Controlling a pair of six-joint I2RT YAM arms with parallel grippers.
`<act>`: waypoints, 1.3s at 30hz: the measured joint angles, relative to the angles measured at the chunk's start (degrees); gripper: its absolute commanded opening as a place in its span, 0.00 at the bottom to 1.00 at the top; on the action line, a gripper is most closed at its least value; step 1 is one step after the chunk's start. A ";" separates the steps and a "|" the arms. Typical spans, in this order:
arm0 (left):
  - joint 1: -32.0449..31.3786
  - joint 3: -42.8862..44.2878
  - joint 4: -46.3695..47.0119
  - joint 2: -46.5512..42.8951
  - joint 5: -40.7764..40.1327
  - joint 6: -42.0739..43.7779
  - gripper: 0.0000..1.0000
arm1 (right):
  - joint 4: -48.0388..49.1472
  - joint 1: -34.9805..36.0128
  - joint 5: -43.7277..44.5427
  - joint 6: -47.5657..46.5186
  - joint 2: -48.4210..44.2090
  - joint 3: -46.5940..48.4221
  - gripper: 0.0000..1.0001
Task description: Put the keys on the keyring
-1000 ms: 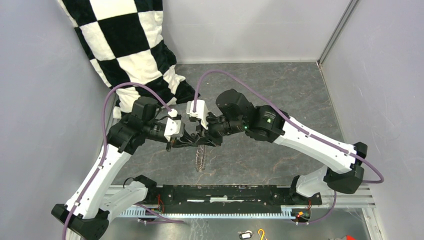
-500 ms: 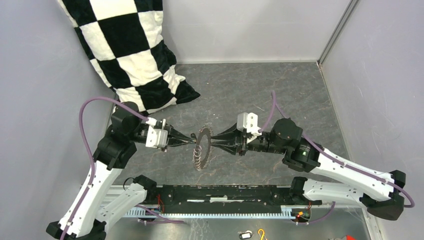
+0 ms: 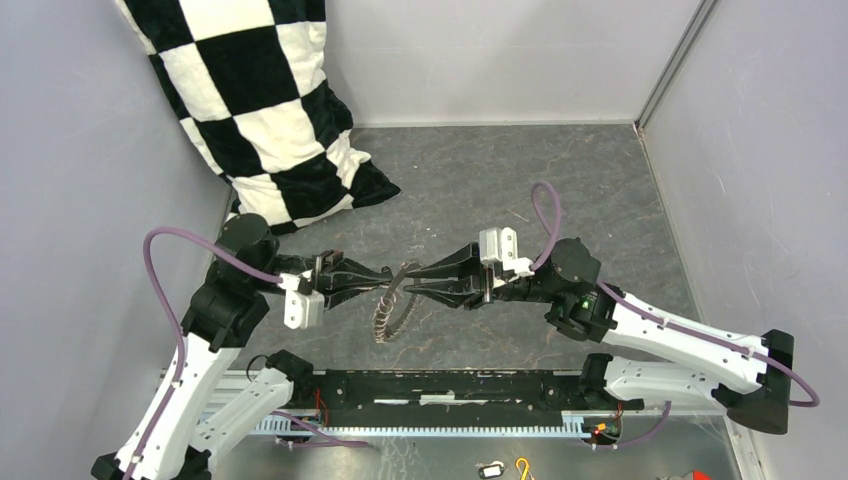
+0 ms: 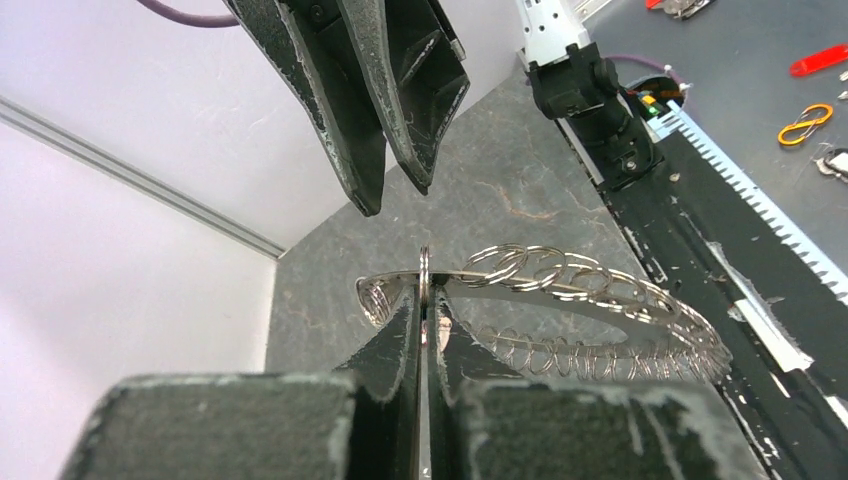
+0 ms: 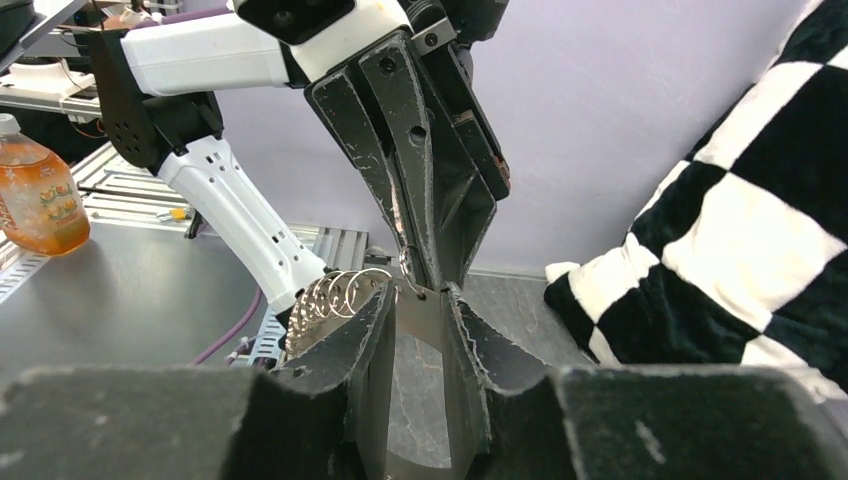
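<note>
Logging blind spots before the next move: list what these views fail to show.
Keys: in the top view, only a red speck cut by the bottom edge, too small to identify.
Right pincer: whether it touches the keyring is unclear in the top view, where fingers overlap it.
Tag and hook by the bottom edge, top view: too small for detail.

One keyring (image 4: 590, 292), two end effectors (image 3: 385, 273) (image 3: 414, 272), one pillow (image 3: 265, 100)
</note>
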 measured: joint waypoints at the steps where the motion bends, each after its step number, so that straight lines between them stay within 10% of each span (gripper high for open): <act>1: 0.00 0.00 0.04 -0.17 0.00 0.85 0.02 | 0.37 0.00 -0.20 -0.02 0.00 -0.02 0.28; 14: 0.00 0.15 0.07 1.27 1.03 1.92 0.02 | 1.53 1.09 -0.68 -2.49 1.95 -0.04 0.36; 29: 0.02 0.46 0.00 1.42 1.03 1.88 0.02 | 0.42 3.78 5.42 -6.21 4.04 0.81 0.02; 39: 0.02 -1.36 0.02 -0.35 -0.87 0.87 0.15 | -6.93 5.53 10.36 -9.35 4.28 4.11 0.01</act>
